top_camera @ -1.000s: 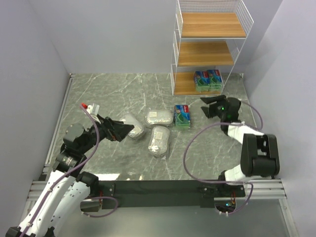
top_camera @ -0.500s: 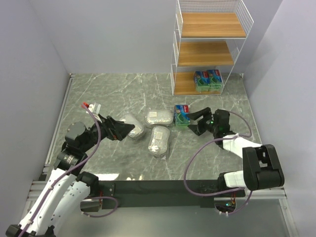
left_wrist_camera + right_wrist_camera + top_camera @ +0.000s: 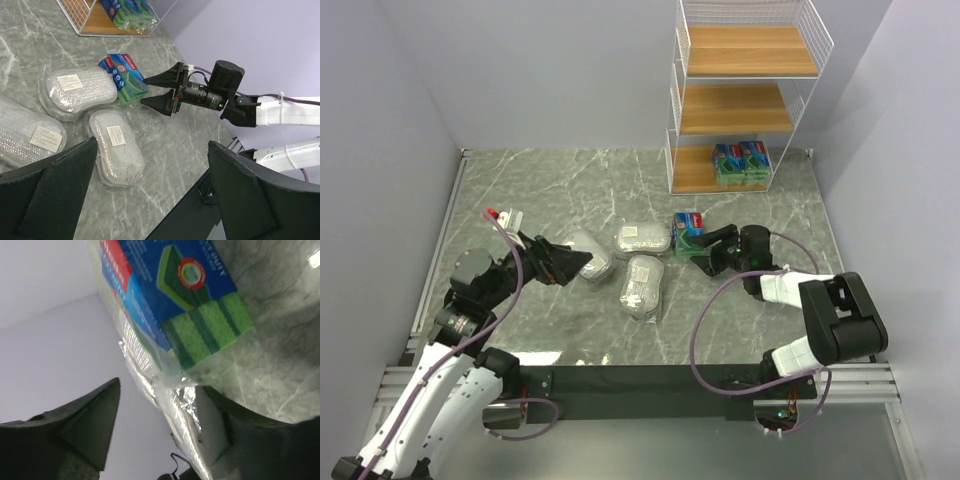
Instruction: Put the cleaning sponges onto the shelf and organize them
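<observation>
Pickup step, by the look of it, on loose green sponge pack [image 3: 689, 235], flat on surface [image 3: 570, 190] right of centre, just in front of shelf [image 3: 673, 120] at far right corner. Right gripper [image 3: 704, 254] low and near level at pack's right side, jaws spread wide, nothing held; tips just beside pack's edge in left wrist view, wrapper showing between fingers in right wrist view, contact not certain. Left gripper [image 3: 578, 263] toward left edge, jaws also well apart and empty, aimed at nearest of three silver oval packs [image 3: 592, 255] clustered mid-surface. Two green packs [image 3: 740, 162] already on bottom tier, right half; left half, middle and top tiers bare. About a third done, judging from that. For a clean grasp: push further in until pads bracket sponge body, not only loose crinkly film; keep tips down close to surface, pack centred between them; close slowly, since slick wrap likely to slide or pivot. Lift clear before swinging toward shelf, mind wire side panels, enter from open front. Best spot probably left half of bottom tier, flush beside stored pair, label up to match.
</observation>
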